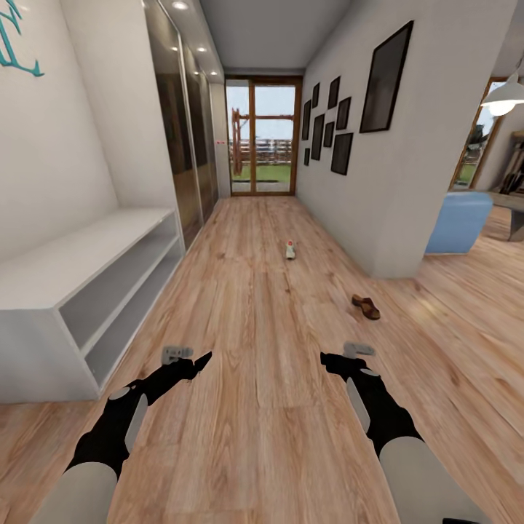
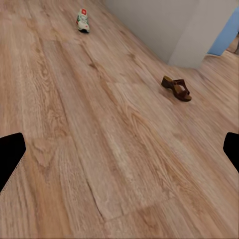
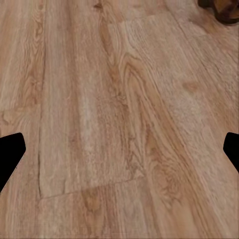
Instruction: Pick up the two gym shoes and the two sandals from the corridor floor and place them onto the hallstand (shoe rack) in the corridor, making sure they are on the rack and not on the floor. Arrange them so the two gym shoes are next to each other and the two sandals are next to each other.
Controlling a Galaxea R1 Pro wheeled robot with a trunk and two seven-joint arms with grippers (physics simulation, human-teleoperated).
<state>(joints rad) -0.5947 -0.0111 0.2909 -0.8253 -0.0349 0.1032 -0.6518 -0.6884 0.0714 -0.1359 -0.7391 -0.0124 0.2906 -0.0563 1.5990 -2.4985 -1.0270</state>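
At the left of the head view stands the hallstand (image 1: 87, 251), a low pale unit against the wall with a flat top and 2 open shelf rows, all of them bare. Beyond it a run of dark glossy wardrobe doors (image 1: 182, 138) leads toward the glazed door (image 1: 263, 135) at the corridor's far end.

Lower left of centre, the left claw (image 1: 177, 354) hangs over the corridor floor (image 1: 255, 327), holding nothing; in the left wrist view its 2 dark fingertips (image 2: 10, 157) sit at opposite edges of the frame, so it is spread wide.

Near the middle of the head view, far up the corridor, 1 gym shoe (image 1: 290, 249) stands on the planks, cream-white with a red accent; it also appears in the upper left of the left wrist view (image 2: 82, 21).

Lower right of centre, the right claw (image 1: 358, 349) is likewise spread wide and holding nothing, its fingertips (image 3: 10, 154) at the edges of the right wrist view over bare wood grain.

Further right, 1 dark brown sandal (image 1: 366, 306) lies on the floor near the corner of the white wall (image 1: 407, 145), well apart from the gym shoe. That wall carries several dark picture frames (image 1: 385, 76). A blue seat (image 1: 458, 222) sits at the right edge.
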